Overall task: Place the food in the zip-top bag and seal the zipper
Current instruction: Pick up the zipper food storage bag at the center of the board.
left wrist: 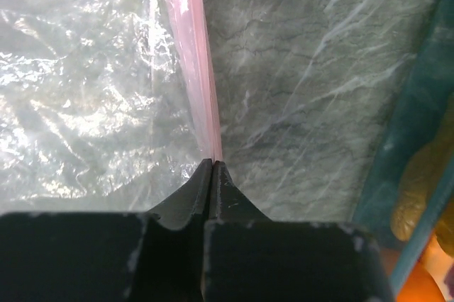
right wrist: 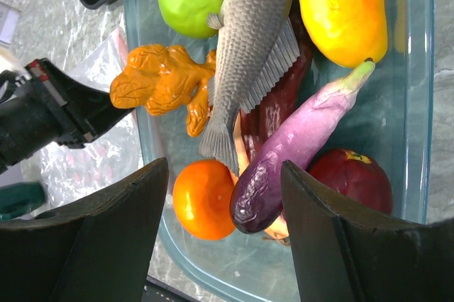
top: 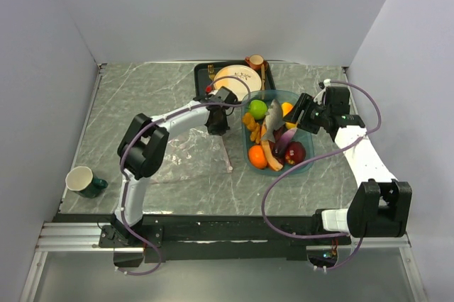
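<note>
Item 1: large clear crinkly plastic zip-top bag point(left wrist: 85, 103), flat on grey marble worktop point(left wrist: 298, 89), frame left; likely limp, slippery. Best hold: pale pink zipper strip point(left wrist: 195, 68), left claw point(left wrist: 213, 166) clamped on it.
Item 2: assorted toy food point(right wrist: 255, 47) in teal translucent tray point(right wrist: 418, 103); right claw point(right wrist: 223, 174) apart above.

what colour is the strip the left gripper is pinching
Pale pink. The zipper shows best in the left wrist view.

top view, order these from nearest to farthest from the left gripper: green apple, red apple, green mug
From the left gripper:
1. green apple, just to its right and slightly farther back.
2. red apple, further right, toward the near edge.
3. green mug, far off to the near left.
</note>
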Tool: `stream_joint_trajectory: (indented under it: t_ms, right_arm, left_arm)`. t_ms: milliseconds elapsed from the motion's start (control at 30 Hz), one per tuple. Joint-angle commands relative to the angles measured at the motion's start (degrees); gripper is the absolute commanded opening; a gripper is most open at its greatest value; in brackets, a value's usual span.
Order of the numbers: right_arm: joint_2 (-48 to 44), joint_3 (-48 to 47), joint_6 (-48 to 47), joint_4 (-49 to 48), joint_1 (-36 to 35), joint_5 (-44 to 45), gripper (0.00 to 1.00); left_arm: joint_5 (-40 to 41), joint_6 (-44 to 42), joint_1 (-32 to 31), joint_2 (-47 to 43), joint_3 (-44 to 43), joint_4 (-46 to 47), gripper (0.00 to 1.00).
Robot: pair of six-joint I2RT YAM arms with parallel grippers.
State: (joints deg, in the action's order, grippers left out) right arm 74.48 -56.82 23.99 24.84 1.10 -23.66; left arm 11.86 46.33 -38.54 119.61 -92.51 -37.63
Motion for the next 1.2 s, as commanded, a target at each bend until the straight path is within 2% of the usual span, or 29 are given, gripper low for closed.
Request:
stream_joint_trajectory:
  t_ms: [0,133,300,500,867,1133,1167]
  right_arm:
    - [-0.9,0.9,-0.1,-1.7,0.0,-1.0,0.72]
    - [-1.6,2.1,0.0,-4.1,0.0,-3.0,0.71]
    - [-1.4,3.9,1.6,-7.8,-0.2,-10.3,0.69]
    - [0.9,3.4,0.5,-3.5,-0.8,-5.2,0.68]
    - [8.4,4.0,7.5,-12.6,-3.3,-11.3,0.67]
    - [8.5,1.3,5.3,-13.2,-8.8,-9.6,0.63]
    - [9.0,1.0,5.5,-12.4,-9.5,-6.6,0.63]
  left_arm:
    - [-0.2,-0.3,0.0,-5.2,0.3,-0.4,0.01]
    - [-1.5,-1.1,0.0,-8.7,2.4,-0.2,0.01]
    - [-5.3,-5.4,0.0,-16.2,8.3,4.4,0.01]
    - [-9.2,-8.4,0.1,-20.5,11.6,6.5,0.01]
    - [-10.5,-11.3,0.0,-23.3,13.0,7.2,0.01]
    - [-10.9,-11.5,0.0,-22.8,12.9,7.5,0.01]
    - [-11.1,-11.4,0.0,-23.0,13.0,7.7,0.01]
